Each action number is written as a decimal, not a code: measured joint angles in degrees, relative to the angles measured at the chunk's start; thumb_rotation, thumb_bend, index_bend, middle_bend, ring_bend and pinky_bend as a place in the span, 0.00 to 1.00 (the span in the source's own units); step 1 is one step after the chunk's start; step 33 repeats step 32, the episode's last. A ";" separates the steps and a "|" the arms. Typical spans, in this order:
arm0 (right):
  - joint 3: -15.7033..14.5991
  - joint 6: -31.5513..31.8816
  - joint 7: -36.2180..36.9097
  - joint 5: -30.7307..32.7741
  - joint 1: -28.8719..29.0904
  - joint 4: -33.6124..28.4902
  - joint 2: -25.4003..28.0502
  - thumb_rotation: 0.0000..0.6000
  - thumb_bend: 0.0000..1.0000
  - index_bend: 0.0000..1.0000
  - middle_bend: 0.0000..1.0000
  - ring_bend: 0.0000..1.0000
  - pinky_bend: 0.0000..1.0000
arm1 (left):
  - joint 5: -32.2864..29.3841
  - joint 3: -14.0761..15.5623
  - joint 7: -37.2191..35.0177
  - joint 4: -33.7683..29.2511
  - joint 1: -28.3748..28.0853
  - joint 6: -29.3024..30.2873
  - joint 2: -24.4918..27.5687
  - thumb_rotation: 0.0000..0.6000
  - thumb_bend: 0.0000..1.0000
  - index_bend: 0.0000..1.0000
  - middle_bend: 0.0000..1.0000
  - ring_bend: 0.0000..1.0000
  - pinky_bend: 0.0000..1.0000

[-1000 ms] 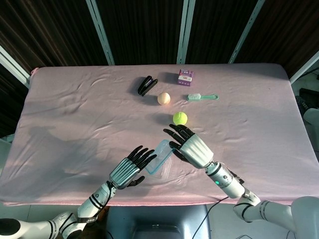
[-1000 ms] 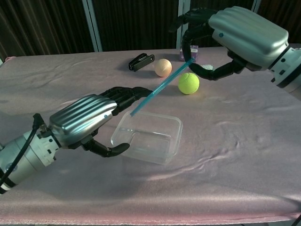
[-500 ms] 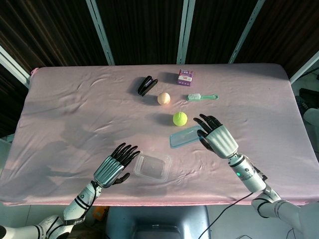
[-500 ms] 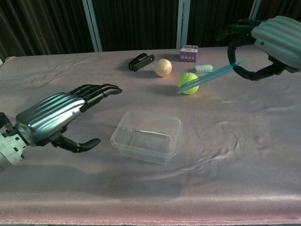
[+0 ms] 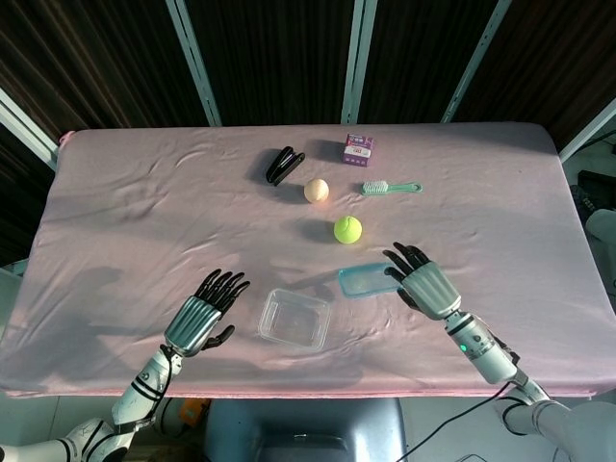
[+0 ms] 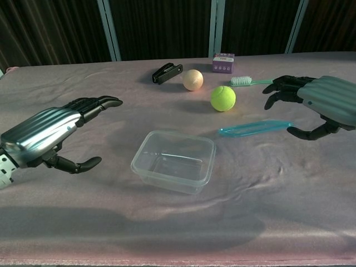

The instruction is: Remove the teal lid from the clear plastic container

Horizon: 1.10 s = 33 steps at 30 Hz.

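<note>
Chest view: the clear plastic box (image 6: 174,161) sits open on the pink cloth table (image 6: 111,222). The flat teal lid (image 6: 255,128) lies just beside it, right in front of the right hand (image 6: 320,103), whose fingers are spread and empty. The left hand (image 6: 47,133) hangs nearby, fingers apart, holding nothing.

Lid (image 6: 255,128) lies right of the container (image 6: 174,161), before the ball (image 6: 223,98).

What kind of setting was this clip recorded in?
Probably a lab or teleoperation test bench, not a home: a table draped in pink cloth, dark slatted panels behind it, and unrelated props laid out, such as a tennis ball, a brush and a small purple box.
</note>
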 measured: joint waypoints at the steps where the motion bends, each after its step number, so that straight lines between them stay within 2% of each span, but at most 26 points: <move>1: -0.29 -0.71 0.04 0.17 -0.11 -1.37 0.79 1.00 0.26 0.05 0.05 0.00 0.11 | -0.12 0.00 -0.10 -0.13 0.11 -0.03 0.27 1.00 0.31 0.00 0.00 0.00 0.00; 2: -0.68 -1.79 0.07 0.40 -0.22 -3.53 2.03 1.00 0.22 0.01 0.02 0.00 0.08 | -0.31 0.00 -0.18 -0.40 0.29 -0.06 0.75 1.00 0.31 0.00 0.00 0.00 0.00; 5: -1.68 -4.31 -0.03 0.97 -0.42 -10.31 6.04 1.00 0.16 0.00 0.00 0.00 0.02 | -0.92 0.04 -0.08 -1.97 0.88 -0.11 2.49 1.00 0.31 0.00 0.00 0.00 0.00; 10: -3.55 -6.81 -1.07 1.76 -1.27 -23.22 14.55 1.00 0.15 0.00 0.00 0.00 0.00 | -2.33 0.53 1.15 -7.46 2.46 -0.02 7.80 1.00 0.32 0.00 0.00 0.00 0.00; 13: -4.65 -6.72 -2.88 2.62 -2.84 -31.53 20.87 1.00 0.15 0.00 0.00 0.00 0.00 | -4.35 1.16 3.69 -13.16 3.88 -0.31 12.91 1.00 0.33 0.00 0.00 0.00 0.00; 17: -5.52 -2.56 -10.17 5.49 -7.88 -40.60 28.63 1.00 0.15 0.00 0.00 0.00 0.00 | -7.32 2.47 5.69 -22.65 7.60 1.12 21.82 1.00 0.33 0.00 0.00 0.00 0.00; 20: -5.74 3.61 -17.25 8.48 -13.37 -44.14 30.67 1.00 0.15 0.00 0.00 0.00 0.00 | -8.51 3.40 6.22 -25.16 11.88 5.23 26.17 1.00 0.33 0.00 0.00 0.00 0.00; 22: -5.76 8.00 -20.26 10.26 -17.14 -45.28 31.15 1.00 0.15 0.00 0.00 0.00 0.00 | -8.95 3.75 5.73 -24.32 14.69 8.52 26.68 1.00 0.33 0.00 0.00 0.00 0.00; 26: -5.23 17.08 -20.22 13.24 -25.33 -45.02 30.66 1.00 0.15 0.00 0.00 0.00 0.00 | -9.36 3.98 3.21 -19.10 19.51 13.82 25.58 1.00 0.33 0.00 0.00 0.00 0.00; 29: -4.84 18.66 -17.51 14.04 -27.54 -42.60 29.66 1.00 0.15 0.00 0.00 0.00 0.00 | -10.10 3.41 2.36 -16.46 21.53 14.72 24.10 1.00 0.32 0.00 0.00 0.00 0.00; 33: -4.46 17.68 -16.33 13.91 -27.99 -41.47 29.42 1.00 0.15 0.00 0.00 0.00 0.00 | -10.34 2.85 2.39 -16.29 21.53 13.86 23.92 1.00 0.33 0.00 0.00 0.00 0.00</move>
